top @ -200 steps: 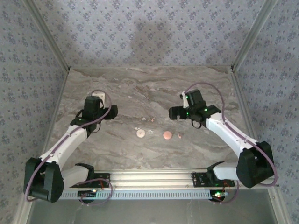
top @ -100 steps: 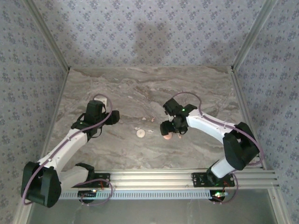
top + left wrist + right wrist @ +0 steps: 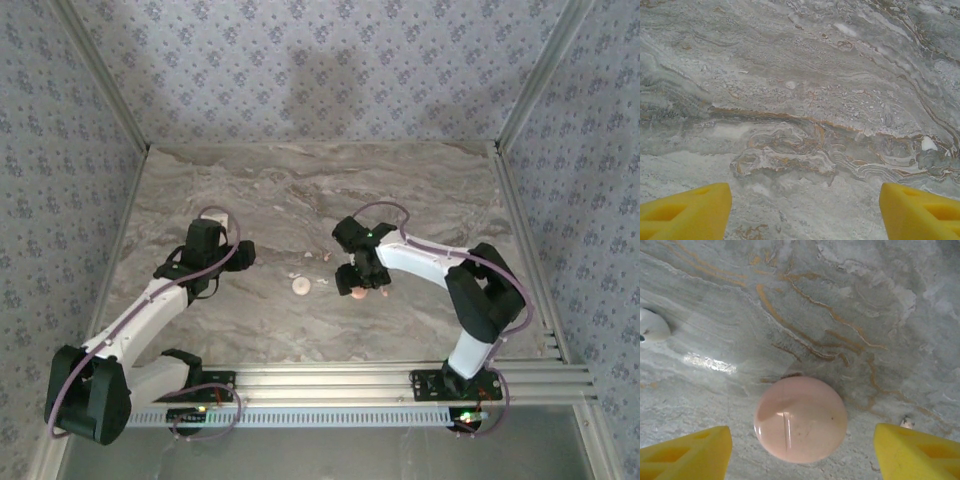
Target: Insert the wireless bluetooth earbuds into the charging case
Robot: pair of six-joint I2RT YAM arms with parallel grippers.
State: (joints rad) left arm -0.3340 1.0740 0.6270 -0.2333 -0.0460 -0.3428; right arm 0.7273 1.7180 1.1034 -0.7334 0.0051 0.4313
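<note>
The left gripper is hovering over bare marble table on the left side of the work area, well apart from all task items. Its yellow fingers are standing wide apart with nothing between them. The right gripper is positioned low over the centre of the table, directly above the round pink disc. In the right wrist view this glossy disc is lying flat on the marble between the two yellow fingers, with a clear gap on each side, so the jaws are spread wide and are holding nothing. A second round disc is lying just to the left of the first, apart from it. The wireless bluetooth earbuds are lying loose on the table as tiny pale bits scattered around the two discs. One is sitting between the discs, one is just beyond the second disc, and two are lying farther back. In the right wrist view one pale rounded earbud is showing at the left edge of the frame, well clear of the fingers. A much smaller pale speck is lying just beside the inner edge of the right-hand finger, too small to identify. No earbud is touching either disc.
</note>
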